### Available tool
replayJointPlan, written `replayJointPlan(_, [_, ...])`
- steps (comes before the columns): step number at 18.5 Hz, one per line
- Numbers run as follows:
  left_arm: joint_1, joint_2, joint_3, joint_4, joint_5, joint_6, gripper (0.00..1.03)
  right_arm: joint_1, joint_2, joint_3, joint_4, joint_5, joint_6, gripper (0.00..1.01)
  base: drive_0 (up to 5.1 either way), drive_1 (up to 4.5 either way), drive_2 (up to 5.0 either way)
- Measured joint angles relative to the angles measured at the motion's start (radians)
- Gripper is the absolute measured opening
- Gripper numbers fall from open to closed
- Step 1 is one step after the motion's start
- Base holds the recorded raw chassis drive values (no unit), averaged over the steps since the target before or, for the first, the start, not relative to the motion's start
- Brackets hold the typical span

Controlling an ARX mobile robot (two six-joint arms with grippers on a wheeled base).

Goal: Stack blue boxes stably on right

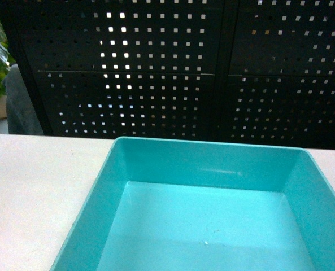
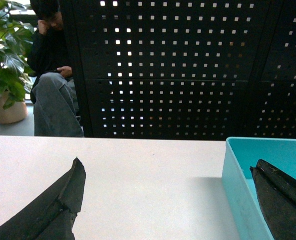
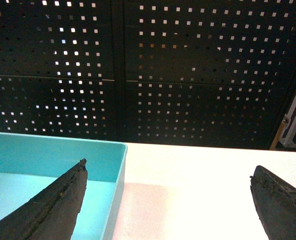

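Note:
One light turquoise open-top blue box [image 1: 212, 164] sits empty on the white table [image 1: 37, 192], filling the lower middle of the head view. My left gripper [image 2: 165, 164] is open and points level, well above the table, with no finger inside the box. My right gripper [image 3: 168, 165] is open too and points level, well above the table, with no finger inside the box [image 3: 53, 157] either. Neither gripper shows in the head view. Neither holds anything.
A black perforated panel [image 1: 173, 68] stands just behind the table's far edge. A seated person [image 2: 50, 85] and a potted plant [image 2: 5, 65] are beyond the table at the left. A metal frame [image 3: 292, 120] stands at the far right.

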Motion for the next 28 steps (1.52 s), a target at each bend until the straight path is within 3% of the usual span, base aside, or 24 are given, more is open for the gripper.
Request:
replayJointPlan(22, [0.005, -0.006, 0.000, -0.024, 0.004, 0.000, 0.98, 0.000, 0.000, 0.000, 0.000, 0.000, 0.000, 0.98, 0.0, 0.00, 0.0])
replayJointPlan(25, [0.051, -0.013, -0.002, -0.056, 0.025, -0.009, 0.98, -0.010, 0.060, 0.000, 0.060, -0.016, -0.009, 0.98, 0.0, 0.00, 0.0])
replayJointPlan(27, [0.099, 0.014, -0.001, -0.046, 0.078, -0.018, 0.98, -0.013, 0.216, 0.002, 0.173, -0.015, -0.010, 0.98, 0.0, 0.00, 0.0])
replayJointPlan(28, [0.131, 0.066, 0.000, 0.016, 0.129, -0.020, 0.98, 0.002, 0.283, 0.008, 0.240, -0.008, -0.009, 0.98, 0.0, 0.00, 0.0])
